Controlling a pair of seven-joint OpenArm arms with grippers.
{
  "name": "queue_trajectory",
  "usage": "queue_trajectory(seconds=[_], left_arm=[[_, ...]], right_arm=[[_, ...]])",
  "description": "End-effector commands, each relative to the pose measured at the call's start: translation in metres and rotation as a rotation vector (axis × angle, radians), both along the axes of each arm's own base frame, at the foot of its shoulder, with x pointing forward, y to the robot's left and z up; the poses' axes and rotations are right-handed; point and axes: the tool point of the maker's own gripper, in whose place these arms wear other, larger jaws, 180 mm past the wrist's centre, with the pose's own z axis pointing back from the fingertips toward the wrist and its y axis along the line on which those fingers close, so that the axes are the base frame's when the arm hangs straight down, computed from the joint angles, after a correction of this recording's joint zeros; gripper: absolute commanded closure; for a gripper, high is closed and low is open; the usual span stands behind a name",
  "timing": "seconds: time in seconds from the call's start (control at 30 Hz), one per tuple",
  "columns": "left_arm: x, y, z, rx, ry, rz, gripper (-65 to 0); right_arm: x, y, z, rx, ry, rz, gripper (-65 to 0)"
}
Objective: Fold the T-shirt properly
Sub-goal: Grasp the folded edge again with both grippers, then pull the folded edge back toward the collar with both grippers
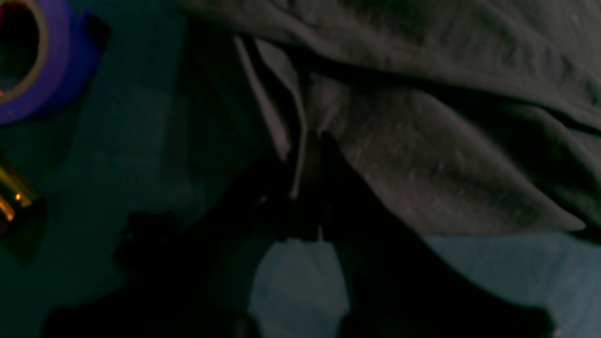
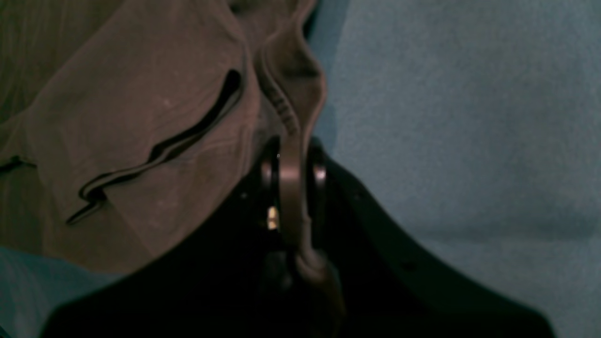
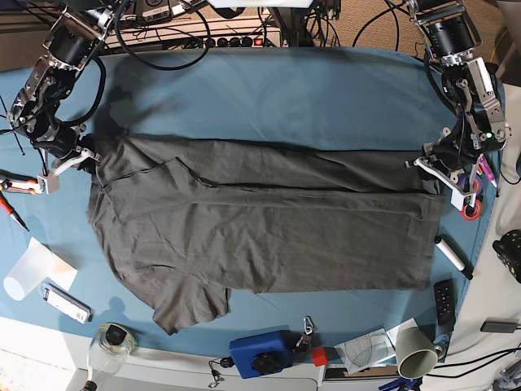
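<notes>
I see both grippers, left [image 1: 307, 188] dim and right [image 2: 293, 183], pinching the T-shirt [image 3: 260, 236] edges.

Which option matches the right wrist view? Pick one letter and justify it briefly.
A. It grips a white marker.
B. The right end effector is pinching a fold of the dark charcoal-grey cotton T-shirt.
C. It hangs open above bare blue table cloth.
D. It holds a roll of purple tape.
B: in the right wrist view the right end effector is closed, with a strip of the dark charcoal-grey cotton T-shirt running between its fingers above the blue table cloth.
</notes>
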Motion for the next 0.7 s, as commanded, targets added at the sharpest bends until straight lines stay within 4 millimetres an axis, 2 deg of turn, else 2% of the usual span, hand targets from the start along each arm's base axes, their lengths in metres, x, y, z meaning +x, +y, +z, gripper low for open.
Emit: queue_trajectory(seconds=[0.0,0.13,0.27,0.5,0.67], left_arm=[[-0.003,0.005,0.001,0.020,0.030,-0.011,0.0],[-0.005,0.019,0.005,0.056,0.036,-0.012,0.0],[-0.006,0.031,0.008,0.082,0.041,-0.014,0.0],[-0.012,0.026,0.007,0.055,0.049,-0.048,0.0],[-0.029,0.029,0.002,0.066,0.083,-0.059,0.0]], right_arm=[[-0.024,-0.007,-0.018,-0.043,0.137,0.003,0.0],[-0.027,-0.017,-0.011,-0.051,0.116,-0.015,0.0],[-0.026,-0.023,0.009,-0.106,0.080,0.008,0.0],[-0.024,-0.021,0.039,-0.169,0.041,0.034,0.0],[-0.036,-0.023,0.036,-0.186,0.066,0.035,0.0]])
